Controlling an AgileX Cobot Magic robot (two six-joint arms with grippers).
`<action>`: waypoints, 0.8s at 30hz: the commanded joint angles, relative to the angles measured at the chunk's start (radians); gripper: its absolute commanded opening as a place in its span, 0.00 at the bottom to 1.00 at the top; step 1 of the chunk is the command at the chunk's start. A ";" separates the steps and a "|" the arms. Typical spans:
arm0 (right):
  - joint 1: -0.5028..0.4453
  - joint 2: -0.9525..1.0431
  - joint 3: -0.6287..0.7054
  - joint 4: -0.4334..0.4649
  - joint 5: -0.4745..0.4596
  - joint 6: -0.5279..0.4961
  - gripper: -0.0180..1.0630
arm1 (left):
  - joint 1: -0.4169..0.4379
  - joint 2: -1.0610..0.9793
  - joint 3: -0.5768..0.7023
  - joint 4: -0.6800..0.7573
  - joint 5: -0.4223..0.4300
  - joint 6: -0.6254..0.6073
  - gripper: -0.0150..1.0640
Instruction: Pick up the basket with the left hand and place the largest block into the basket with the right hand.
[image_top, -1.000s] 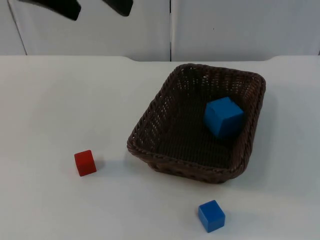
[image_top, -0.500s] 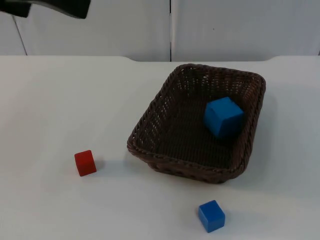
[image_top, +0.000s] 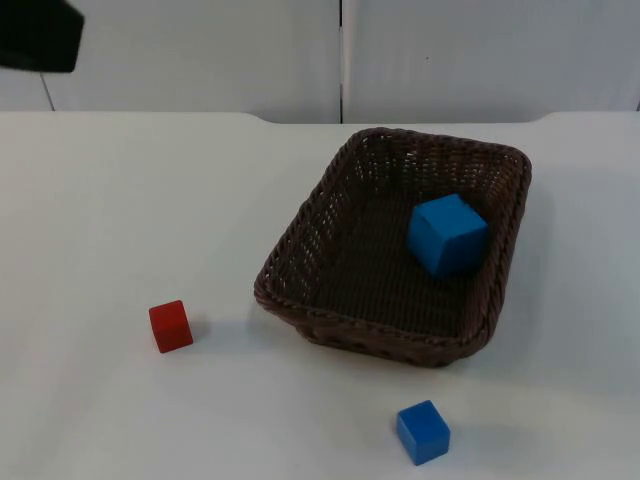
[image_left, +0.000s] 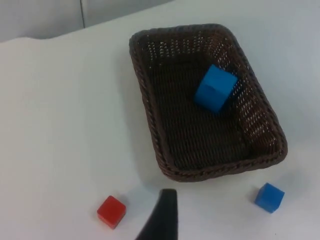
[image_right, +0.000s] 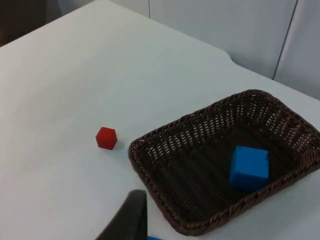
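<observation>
I'm seeing my left arm (image_top: 38, 36) as a flat matte-black block at ten o'clock. Each wrist camera is showing me one black fingertip (image_left: 161, 217), tapered and smooth, the other (image_right: 129, 219) alike.

I saw the white table top (image_top: 120, 200) end at the grey partition wall (image_top: 480, 55), split by a dark vertical seam (image_top: 341, 60).

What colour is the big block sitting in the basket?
Blue. The large block lies inside the brown wicker basket; the top view shows it best.
</observation>
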 joint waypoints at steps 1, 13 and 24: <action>-0.002 -0.084 0.046 0.002 0.026 0.005 0.99 | -0.004 -0.062 0.022 0.004 0.001 0.002 0.76; -0.002 -0.314 0.162 0.006 0.140 0.014 0.99 | -0.004 -0.202 0.022 0.015 0.115 0.002 0.76; -0.002 -0.544 0.169 0.006 0.302 0.034 0.99 | -0.004 -0.371 0.022 0.050 0.226 0.002 0.76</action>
